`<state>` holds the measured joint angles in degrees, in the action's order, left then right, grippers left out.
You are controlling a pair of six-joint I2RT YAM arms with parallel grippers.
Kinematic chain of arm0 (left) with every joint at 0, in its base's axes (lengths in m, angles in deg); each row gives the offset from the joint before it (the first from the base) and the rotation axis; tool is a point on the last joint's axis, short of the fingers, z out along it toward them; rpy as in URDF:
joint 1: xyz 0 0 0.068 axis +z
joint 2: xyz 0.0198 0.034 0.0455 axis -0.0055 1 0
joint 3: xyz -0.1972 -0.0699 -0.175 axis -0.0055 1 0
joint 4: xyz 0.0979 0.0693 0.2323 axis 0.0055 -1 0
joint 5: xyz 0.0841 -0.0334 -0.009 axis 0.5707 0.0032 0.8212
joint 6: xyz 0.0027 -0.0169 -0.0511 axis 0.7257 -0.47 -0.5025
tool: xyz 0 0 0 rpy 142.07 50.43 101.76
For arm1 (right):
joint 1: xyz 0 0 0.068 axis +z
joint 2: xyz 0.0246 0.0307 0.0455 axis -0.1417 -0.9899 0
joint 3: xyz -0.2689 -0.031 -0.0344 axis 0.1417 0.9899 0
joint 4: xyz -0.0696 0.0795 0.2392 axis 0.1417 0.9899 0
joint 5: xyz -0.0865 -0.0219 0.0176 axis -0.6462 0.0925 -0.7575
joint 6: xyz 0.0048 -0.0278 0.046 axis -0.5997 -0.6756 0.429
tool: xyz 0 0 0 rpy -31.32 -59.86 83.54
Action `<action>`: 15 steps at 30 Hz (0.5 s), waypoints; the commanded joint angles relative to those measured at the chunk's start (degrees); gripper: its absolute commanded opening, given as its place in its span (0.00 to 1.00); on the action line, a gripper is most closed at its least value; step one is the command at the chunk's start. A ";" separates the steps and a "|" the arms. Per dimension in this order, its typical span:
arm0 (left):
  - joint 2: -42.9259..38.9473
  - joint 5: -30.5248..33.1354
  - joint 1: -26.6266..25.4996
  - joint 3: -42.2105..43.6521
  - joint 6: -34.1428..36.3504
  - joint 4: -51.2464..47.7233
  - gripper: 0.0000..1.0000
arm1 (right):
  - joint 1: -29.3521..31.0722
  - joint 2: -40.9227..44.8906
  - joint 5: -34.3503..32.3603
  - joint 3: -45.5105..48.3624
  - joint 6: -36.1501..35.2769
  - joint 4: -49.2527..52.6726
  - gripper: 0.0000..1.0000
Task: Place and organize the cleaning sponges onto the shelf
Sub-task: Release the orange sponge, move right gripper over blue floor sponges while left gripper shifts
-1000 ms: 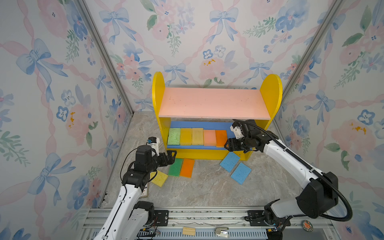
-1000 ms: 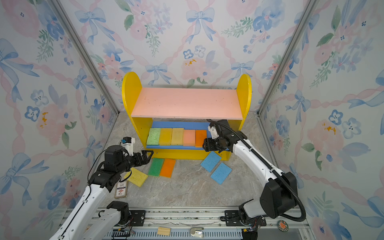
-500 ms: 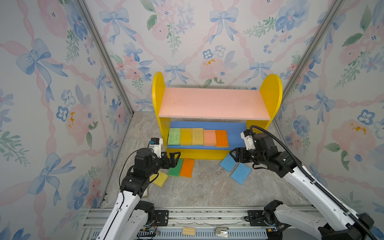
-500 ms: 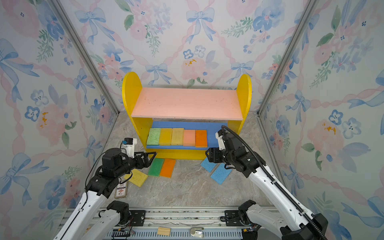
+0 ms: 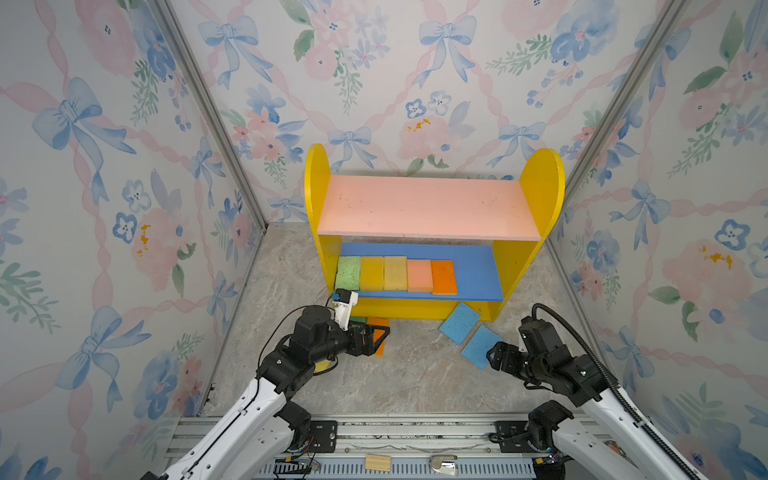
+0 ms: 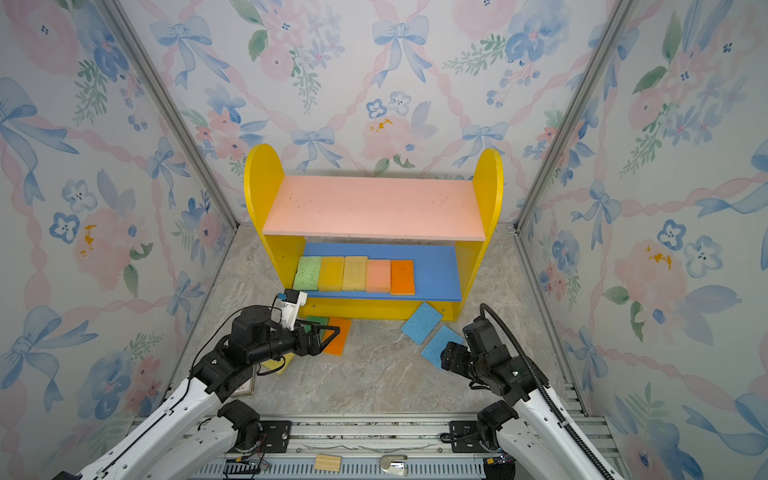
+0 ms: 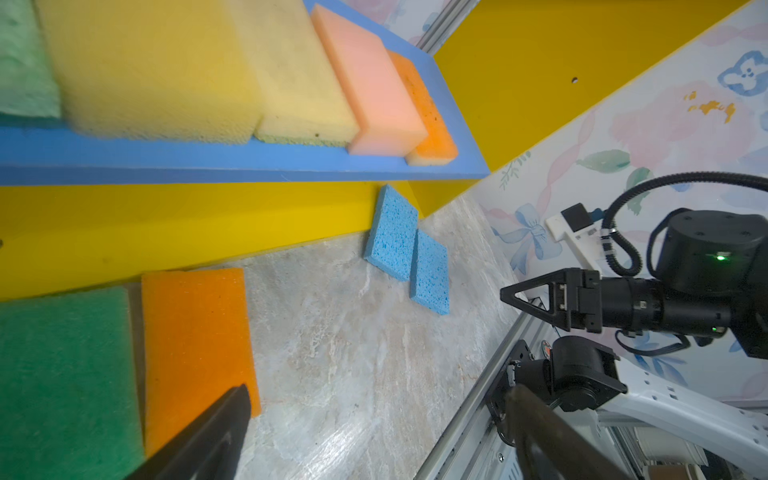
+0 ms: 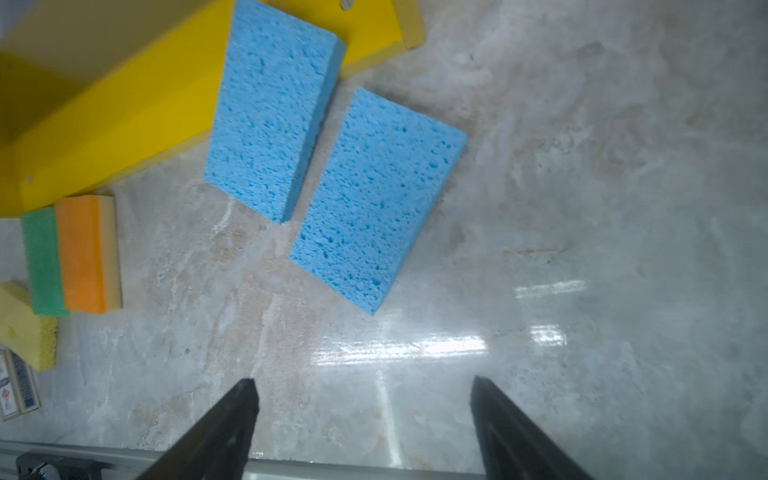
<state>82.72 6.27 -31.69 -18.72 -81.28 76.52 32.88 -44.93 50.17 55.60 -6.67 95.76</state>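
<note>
As the left gripper (image 5: 378, 338) hangs at 8 o'clock, jaws spread and empty above the orange sponge (image 7: 195, 332) and green sponge (image 7: 62, 374), 5 sponges (image 5: 395, 273) line the shelf's (image 5: 540, 187) blue lower board (image 5: 476, 270) at 12 o'clock. 2 blue sponges (image 5: 459, 323) lie on the floor (image 5: 395, 382) at 4 o'clock, with the right gripper (image 8: 362, 380) beside them, jaws apart, holding nothing.

Yellow, pink and blue shelf (image 5: 541, 189), pastel bow-and-flower wallpaper (image 5: 415, 83), grey marbled floor (image 5: 399, 374)
</note>
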 commanded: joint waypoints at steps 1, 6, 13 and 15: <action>1.19 4.01 -3.51 1.34 -4.38 4.56 0.98 | -2.45 -0.86 3.75 2.87 2.73 -4.52 0.78; 3.14 5.76 -6.19 2.70 -5.53 6.38 0.98 | -5.10 -7.55 6.45 5.05 1.58 -12.46 0.72; 2.24 6.80 -6.28 4.15 -5.94 6.77 0.98 | -7.71 -16.86 8.07 4.70 -0.86 -19.42 0.64; 1.86 6.90 -6.32 4.40 -5.89 6.76 0.98 | -8.20 -18.55 8.33 4.78 -1.12 -20.64 0.61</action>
<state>85.56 12.04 -37.81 -15.26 -86.42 82.05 25.60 -62.09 57.34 59.82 -6.88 78.93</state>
